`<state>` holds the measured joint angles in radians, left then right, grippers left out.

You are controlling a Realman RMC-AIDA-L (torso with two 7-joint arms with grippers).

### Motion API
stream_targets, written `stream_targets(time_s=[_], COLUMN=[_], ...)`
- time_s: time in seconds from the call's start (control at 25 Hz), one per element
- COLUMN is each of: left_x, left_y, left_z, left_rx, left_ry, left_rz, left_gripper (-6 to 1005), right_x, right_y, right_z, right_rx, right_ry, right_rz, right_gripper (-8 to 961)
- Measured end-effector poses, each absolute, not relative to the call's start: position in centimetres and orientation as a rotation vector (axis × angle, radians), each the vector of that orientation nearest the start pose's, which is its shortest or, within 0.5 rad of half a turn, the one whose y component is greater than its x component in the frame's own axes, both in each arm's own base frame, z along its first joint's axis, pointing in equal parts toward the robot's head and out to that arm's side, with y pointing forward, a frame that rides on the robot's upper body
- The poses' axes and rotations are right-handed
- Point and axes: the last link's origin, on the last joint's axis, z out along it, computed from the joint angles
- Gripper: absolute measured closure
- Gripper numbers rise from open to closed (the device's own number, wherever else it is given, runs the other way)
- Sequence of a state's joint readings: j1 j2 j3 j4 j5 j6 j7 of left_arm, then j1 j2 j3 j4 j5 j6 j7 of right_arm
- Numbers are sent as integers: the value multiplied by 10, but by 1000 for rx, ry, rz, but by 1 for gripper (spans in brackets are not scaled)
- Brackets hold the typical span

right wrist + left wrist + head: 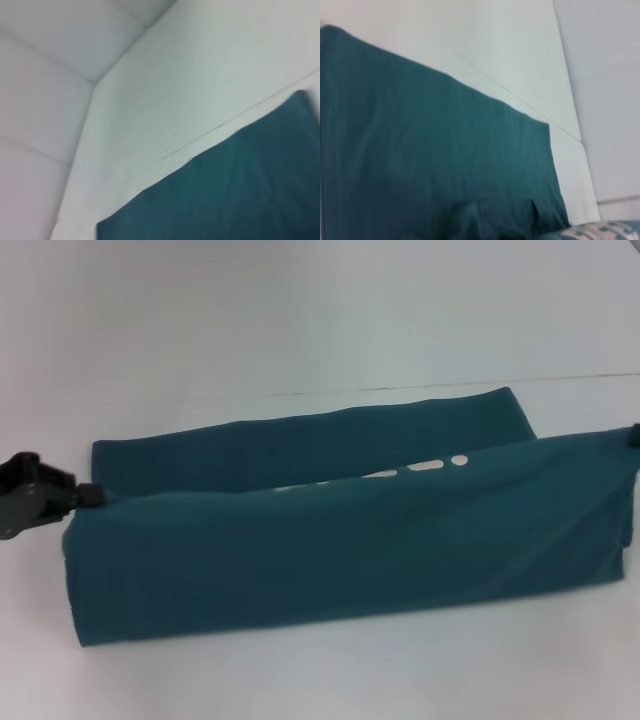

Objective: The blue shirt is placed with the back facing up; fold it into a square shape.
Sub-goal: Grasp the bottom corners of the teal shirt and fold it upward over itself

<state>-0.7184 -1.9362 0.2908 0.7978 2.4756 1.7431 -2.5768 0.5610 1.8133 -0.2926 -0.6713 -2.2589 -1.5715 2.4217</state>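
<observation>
head view is showing the blue shirt [340,540] being held up by two corners across the white table [300,320], with the near layer being carried over the part lying flat behind it. the left gripper [88,496] is pinching the shirt's left corner, its dark fingers closed on the cloth edge, while the right gripper [634,436] is barely peeking in at the picture's right edge, touching the opposite corner and appearing to be gripping it too, since that corner is standing lifted and taut. to do this fold well, both arms would probably be keeping the raised edge level and stretched between them, moving at the same pace so the cloth is not sagging in the middle, and laying it down so its edge is lining up with the far edge already resting on the table; letting one side lead would likely be skewing the fold and spoiling the square. the shirt is looking dark teal-blue, smooth and plain on the near panel, with a thin row of white marks [420,467] showing in the valley between the lifted layer and the flat strip behind. left wrist view is showing a broad spread of the same cloth [435,165] against the pale surface, lightly creased, and right wrist view is catching a corner of it [240,190] lying over the table, near a thin seam line.
</observation>
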Motion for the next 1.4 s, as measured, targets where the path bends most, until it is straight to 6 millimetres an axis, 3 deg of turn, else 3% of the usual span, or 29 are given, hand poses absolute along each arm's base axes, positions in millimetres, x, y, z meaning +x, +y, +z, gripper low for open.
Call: stream_targets(time_s=[0.24, 0.56, 0.84, 1.4], left_x=[-268, -258, -252, -257], left_y=[382, 402, 426, 439], left_z=[80, 81, 66, 61], left_rx=[-2043, -1967, -1908, -1808], left_ry=[-2023, -1966, -1928, -1882], left_rz=[-656, -816, -779, -772], left_gripper=[944, 933, 923, 902], right_x=[340, 328, 314, 291], right_y=[375, 405, 435, 474], right_z=[124, 123, 111, 87], right_rx=[-1779, -1679, -1639, -1595], right_ry=[1844, 1751, 1658, 1507], right_rz=[760, 838, 781, 653], right_gripper=[920, 920, 920, 921])
